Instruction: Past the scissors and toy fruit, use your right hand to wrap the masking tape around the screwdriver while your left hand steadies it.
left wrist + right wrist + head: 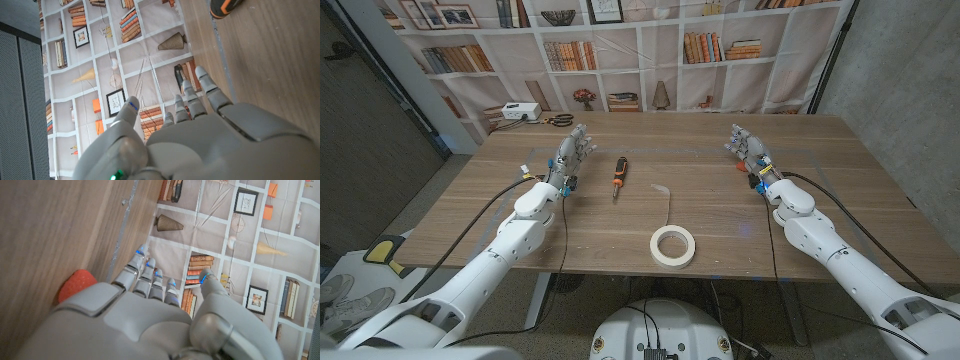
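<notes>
Both hands empty, fingers apart: left hand (570, 157) toward the desk's (840, 200) left edge, right hand (746, 147) toward the right, likely staged clear of the work. Screwdriver (618, 173) lies mid-desk, nearer the left hand, which suits steadying. Masking tape (673, 245) sits flat near the front edge, loose end trailing back. Red thing (75, 285) just beside the right hand, probably toy fruit; partly hidden. Scissors (558, 120) at far-left corner.
</notes>
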